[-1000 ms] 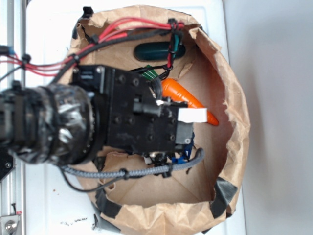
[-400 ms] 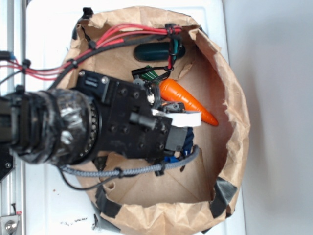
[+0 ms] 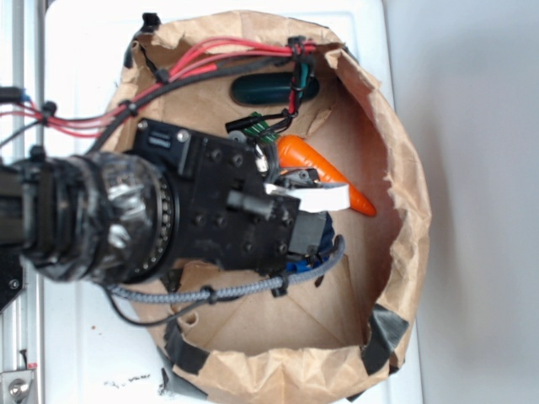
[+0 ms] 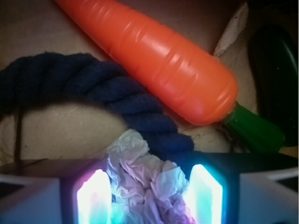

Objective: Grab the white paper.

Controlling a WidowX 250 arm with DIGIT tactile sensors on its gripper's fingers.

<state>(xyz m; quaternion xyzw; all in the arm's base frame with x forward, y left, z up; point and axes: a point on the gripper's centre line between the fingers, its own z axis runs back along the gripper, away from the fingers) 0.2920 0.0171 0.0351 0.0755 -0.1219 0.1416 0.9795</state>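
The step in hand looks like the start of the lift after the grasp: the gripper [image 4: 150, 198] sits low inside the large crinkled brown paper bag [image 3: 404, 202], and in the wrist view the crumpled off-white ball of paper [image 4: 142, 184] lies right between the two glowing fingers [image 4: 94, 196]. The fingers stand apart, one on each side of the ball, and I can see both pressing into the wrinkles, so the paper appears gripped.

A thick dark blue twisted rope [image 4: 107, 91] curves across just beyond the ball and seems to touch or overlap its far edge near the right finger. Past the rope lies the smooth orange plastic toy carrot [image 4: 159, 65] with its green stem, and a dark green rounded object [image 4: 275, 79] rests at the far right.

The next move, as I judge it, calls for holding the fingers shut and lifting the paper up out of the bag while keeping the right finger clear of the rope, which could be pinched along with it.

In the exterior view the black arm [image 3: 210, 210], wrapped in grey tape at the wrist, reaches in from the left over the bag, which sits on the white counter [image 3: 76, 50]. The gripper points downward into the bag's middle, so the paper itself is hidden beneath it there. Red and black cables trail over the bag's upper rim.
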